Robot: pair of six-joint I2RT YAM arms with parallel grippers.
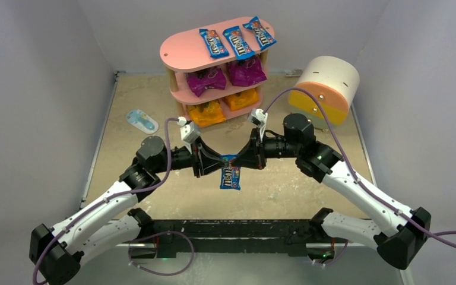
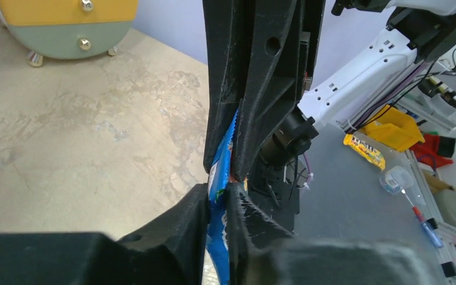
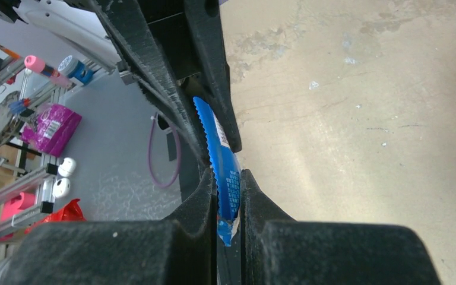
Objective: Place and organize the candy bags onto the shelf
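Top cam alone shows the shelf [image 1: 178, 52]: 3 blue M&M's packets [image 1: 236, 40] on top, 2 purple bags [image 1: 206, 81] mid tier, 2 orange bags [image 1: 206, 113] at bottom. Wrist cams show my left jaws & right jaws both pinching the 4th packet [image 1: 230, 177] by its top edge from opposite sides, over the counter [image 1: 273, 191] in front of the shelf.

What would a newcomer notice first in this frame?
In the middle of the view, the left gripper and right gripper both pinch one end of a single blue M&M's packet, held between them. Behind them stands the pink shelf, nearly full: three blue packets on top, two purple bags in the middle, two orange bags at the bottom.
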